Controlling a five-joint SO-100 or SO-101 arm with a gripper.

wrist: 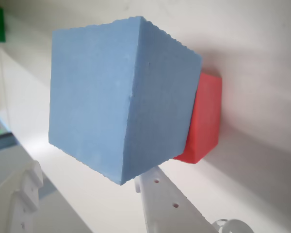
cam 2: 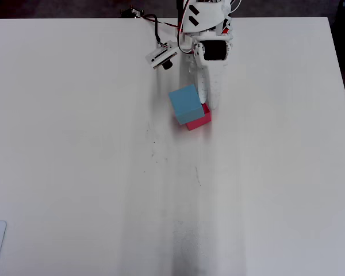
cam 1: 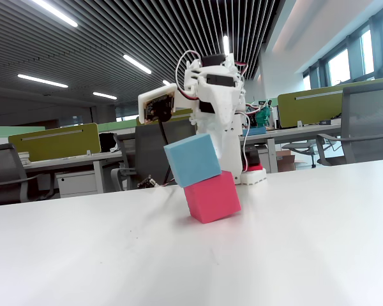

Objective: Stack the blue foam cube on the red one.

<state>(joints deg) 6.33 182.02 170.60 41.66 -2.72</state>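
On the white bench (cam 1: 293, 242), the pinkish-red matte foam cube (cam 1: 212, 196) is seen in the fixed view, with the light sky-blue foam cube (cam 1: 191, 159) set on top of it, tilted and shifted toward ten o'clock. In the overhead view the blue cube (cam 2: 186, 104) covers most of the red one (cam 2: 200, 120), which shows at five o'clock. In the wrist view the white hand (wrist: 87, 194) is spread, its fingers (wrist: 160, 194) just below the blue cube (wrist: 116, 102); contact cannot be told. Beyond stands the white arm (cam 1: 214, 95).

red one (wrist: 205, 119) mostly hidden behind blue foam cube (wrist: 119, 97); gripper (wrist: 87, 194) cut off by wrist view's lower edge
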